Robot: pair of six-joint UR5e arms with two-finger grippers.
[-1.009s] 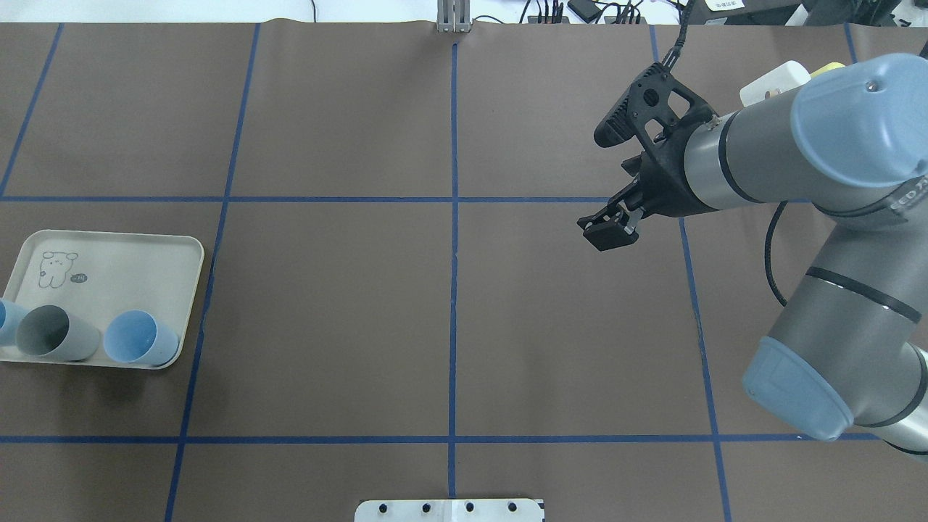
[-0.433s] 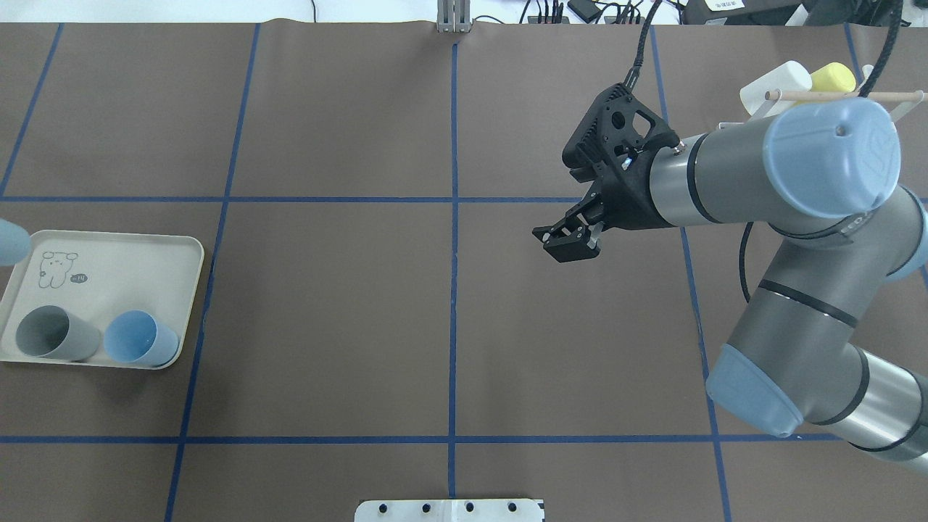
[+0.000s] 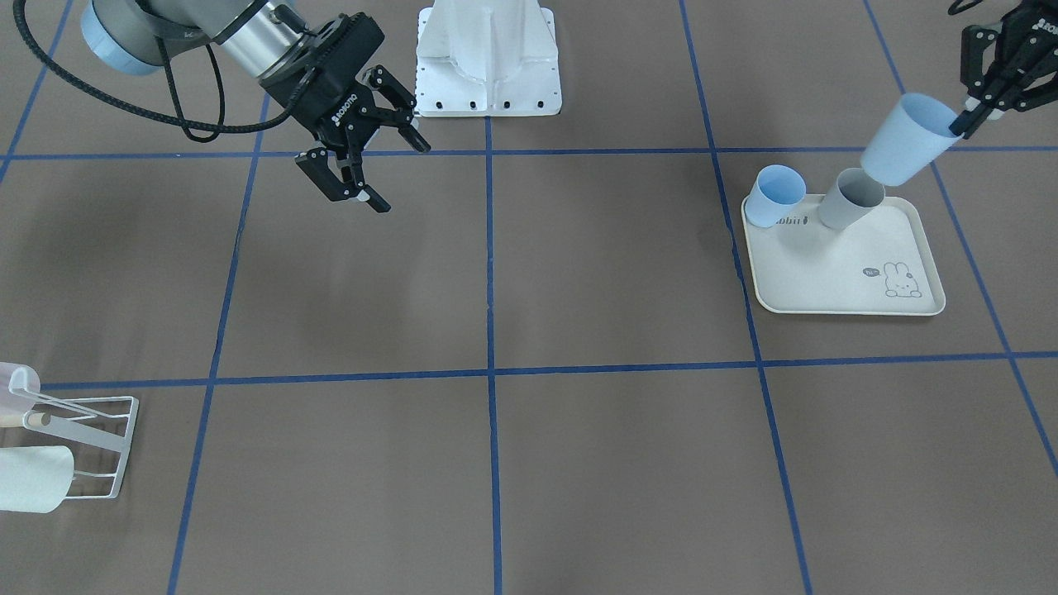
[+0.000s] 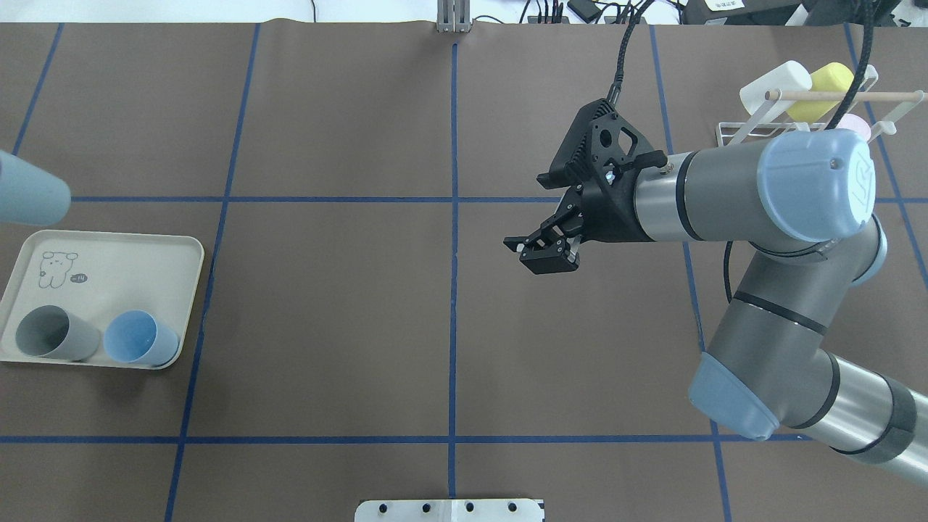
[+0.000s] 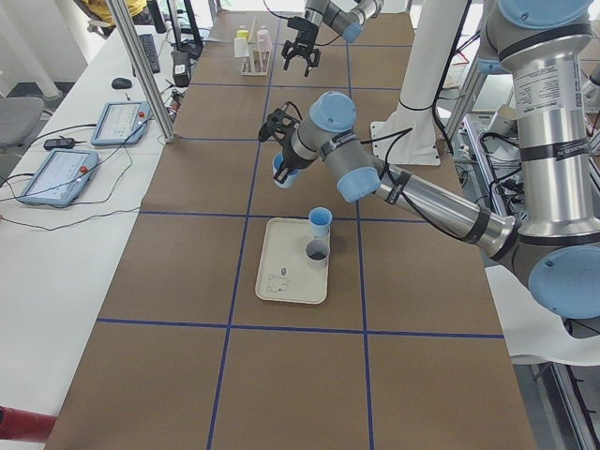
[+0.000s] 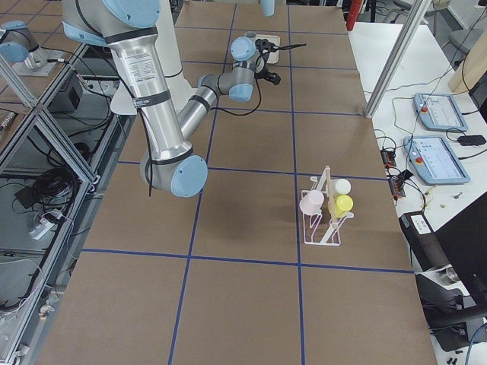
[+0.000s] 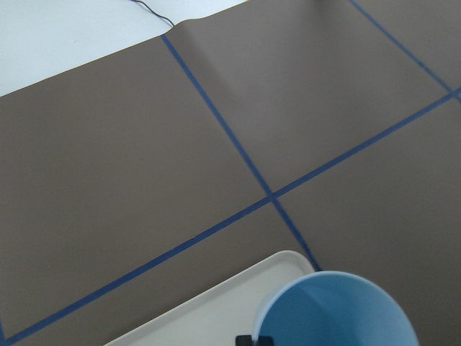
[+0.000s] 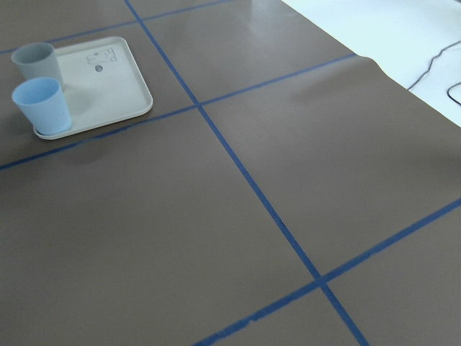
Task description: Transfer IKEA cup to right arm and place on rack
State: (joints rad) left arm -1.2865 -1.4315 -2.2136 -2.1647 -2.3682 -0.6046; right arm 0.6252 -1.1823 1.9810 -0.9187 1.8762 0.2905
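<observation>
A blue cup [image 7: 338, 317], mouth showing, overlaps the corner of a cream tray [image 7: 216, 313].

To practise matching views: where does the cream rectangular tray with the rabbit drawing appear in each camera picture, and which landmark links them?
Front-facing: cream rectangular tray, right of centre.
Overhead: tray at left edge.
Exterior left: tray at centre.
Exterior right: tray tiny, near top edge.
Left wrist: tray corner at bottom edge.
Right wrist: tray top left.
Landmark: blue tape line along its side.

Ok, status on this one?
Left gripper shut on blue cup, aloft near tray. Right gripper open, empty. Nothing between them; rack carries three cups.
</observation>
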